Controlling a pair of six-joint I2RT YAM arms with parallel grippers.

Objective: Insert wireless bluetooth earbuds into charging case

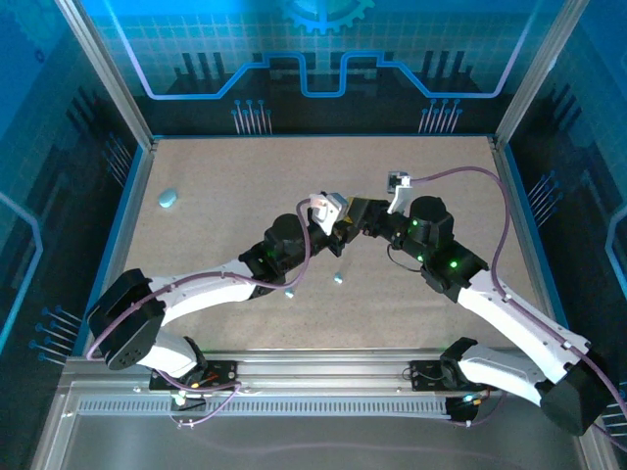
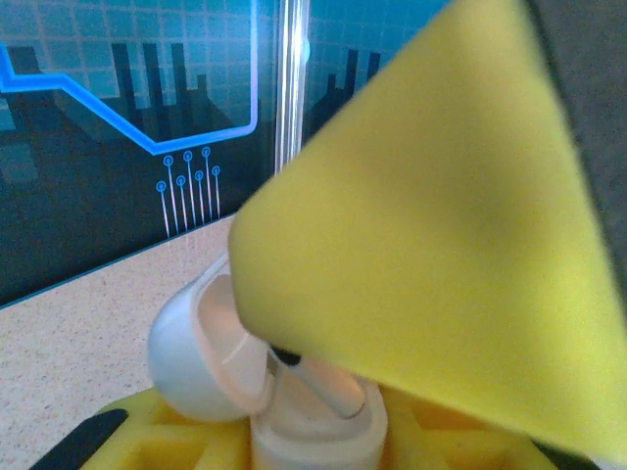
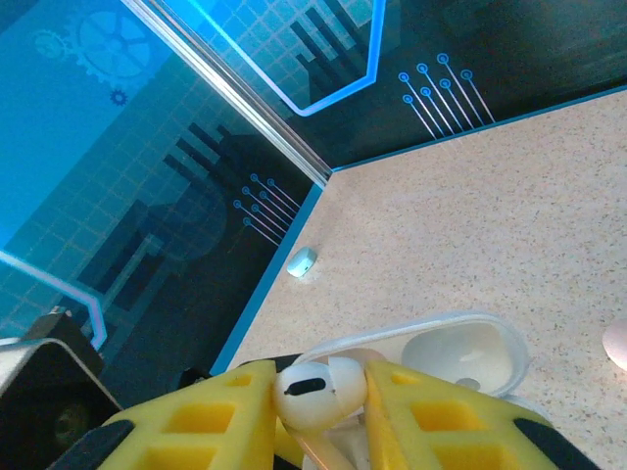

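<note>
A white charging case with its lid swung open sits between the yellow fingers of my left gripper, which is shut on it. My right gripper is shut on a white earbud, held right over the open case. In the left wrist view the earbud's stem slants down into the case's well, under the right gripper's big yellow finger. From above, both grippers meet mid-table, left gripper facing right gripper.
A light blue case lies near the far left wall, also seen from the right wrist. Two small light blue earbuds lie on the table in front of the arms. A pinkish object shows at the right edge.
</note>
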